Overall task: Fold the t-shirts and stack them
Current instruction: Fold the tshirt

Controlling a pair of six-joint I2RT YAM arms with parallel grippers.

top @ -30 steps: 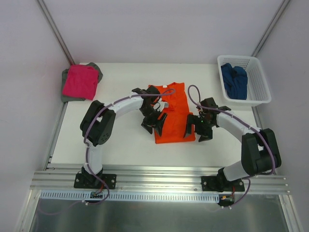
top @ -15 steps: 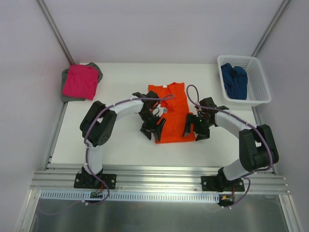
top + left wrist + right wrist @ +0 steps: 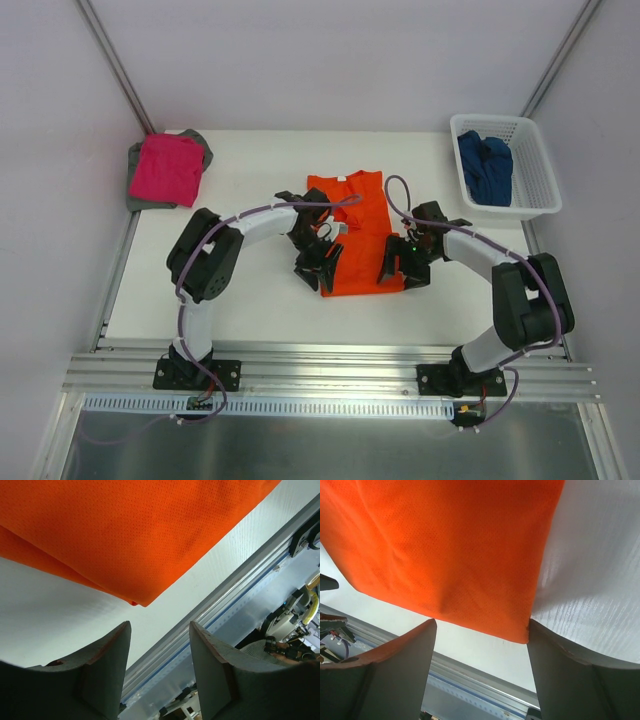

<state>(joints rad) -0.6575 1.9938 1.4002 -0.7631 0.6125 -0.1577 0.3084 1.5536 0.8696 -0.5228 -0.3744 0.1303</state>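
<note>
Step in hand, as I judge it: the crosswise fold of the orange shirt (image 3: 355, 235), which lies flat mid-table as a long narrow panel, sides already turned in, neck end far, hem end near. Left gripper (image 3: 159, 630) sits low at the near-left hem corner, fingers parted with only bare table (image 3: 250, 290) between them; the cloth corner lies just ahead of the tips, so nothing is held. Right gripper (image 3: 481, 627) sits at the near-right hem corner, fingers spread wider, the hem edge reaching just in between the tips but not pinched; it holds nothing either. The next move likely calls for both sets of fingers to slide under the hem, close on every layer at each corner, then lift and carry the hem toward the neck at matched pace so the panel does not skew. Edges: the hem sits back from the near rail (image 3: 330, 378), leaving a strip of table there; open table lies beyond the neck end and on both sides. Pink shirt (image 3: 165, 168) lies folded on the grey shirt (image 3: 203, 145) at the far-left corner, well apart. Blue shirt (image 3: 485, 168) is bunched in the basket (image 3: 545, 180), far right.
</note>
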